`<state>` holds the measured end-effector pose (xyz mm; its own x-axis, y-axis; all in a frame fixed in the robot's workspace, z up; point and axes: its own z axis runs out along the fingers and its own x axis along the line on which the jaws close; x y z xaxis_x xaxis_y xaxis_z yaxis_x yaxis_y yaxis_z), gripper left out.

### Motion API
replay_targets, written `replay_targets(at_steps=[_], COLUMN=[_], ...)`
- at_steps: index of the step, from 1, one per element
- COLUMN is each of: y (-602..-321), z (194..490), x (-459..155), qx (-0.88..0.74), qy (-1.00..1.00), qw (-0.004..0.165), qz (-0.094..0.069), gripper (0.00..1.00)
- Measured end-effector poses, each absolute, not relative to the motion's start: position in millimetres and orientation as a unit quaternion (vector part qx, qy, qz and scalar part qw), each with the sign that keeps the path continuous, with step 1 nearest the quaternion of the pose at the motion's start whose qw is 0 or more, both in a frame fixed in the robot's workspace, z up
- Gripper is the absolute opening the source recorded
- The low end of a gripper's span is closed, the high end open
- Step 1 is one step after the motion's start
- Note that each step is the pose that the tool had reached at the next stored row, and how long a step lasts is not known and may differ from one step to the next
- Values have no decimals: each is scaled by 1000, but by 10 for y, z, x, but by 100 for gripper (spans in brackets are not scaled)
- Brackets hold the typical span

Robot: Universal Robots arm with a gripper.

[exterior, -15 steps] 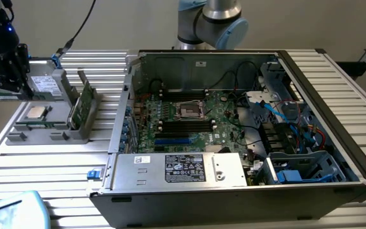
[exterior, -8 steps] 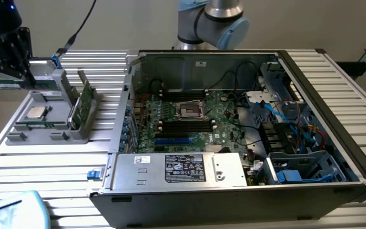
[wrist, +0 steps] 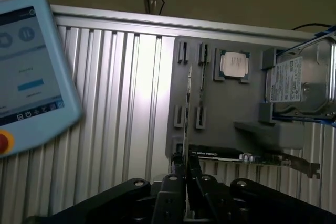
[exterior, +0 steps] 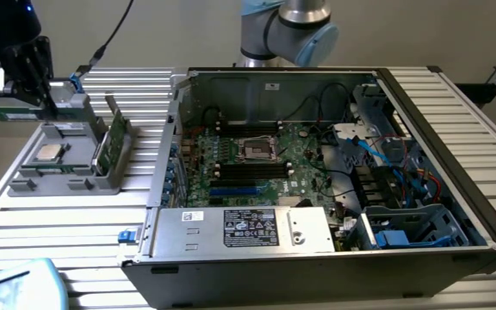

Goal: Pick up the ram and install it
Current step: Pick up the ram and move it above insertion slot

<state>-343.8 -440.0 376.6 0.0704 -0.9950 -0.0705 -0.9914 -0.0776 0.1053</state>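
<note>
1 ram end hidden in gripper

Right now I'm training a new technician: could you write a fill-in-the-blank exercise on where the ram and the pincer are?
1. In the exterior view, the grey holder sits to the ___ of the computer case.
2. The ram is held in the ___.
3. The pincer hangs over the holder, not over the ___.
Missing words: left; pincer; case.

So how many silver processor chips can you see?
1. The silver processor chip lies flat on the gray holder, outside the computer case, at the exterior view's left. Another could be hidden inside the case.
</note>
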Motion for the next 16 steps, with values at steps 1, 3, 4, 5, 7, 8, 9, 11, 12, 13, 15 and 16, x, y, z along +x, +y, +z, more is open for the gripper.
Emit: replay_targets(at_steps=[1,3,4,5,7,8,9,11,12,13,15,16], y=[-4402,-4407,-4419,-4435,-4451,-4459,-4468,-4487,-4495,-4502,-4515,-4521], z=[3766,3766,3767,3767,3780,3794,3814,3854,3873,3892,3932,3950], x=[-3421,-3382,-3355,-3329,-3280,-3261,-3244,-3213,-3196,-3173,-3124,-3097], qx=[732,733,733,733,734,734,734,735,735,736,736,737], qy=[-678,-677,-677,-677,-677,-676,-676,-675,-674,-674,-673,-673], qw=[15,14,14,14,14,14,12,9,8,7,6,5], qz=[-62,-61,-61,-61,-62,-62,-64,-67,-68,-69,-70,-70], gripper=[14,14,14,14,14,14,14,14,14,14,14,14])
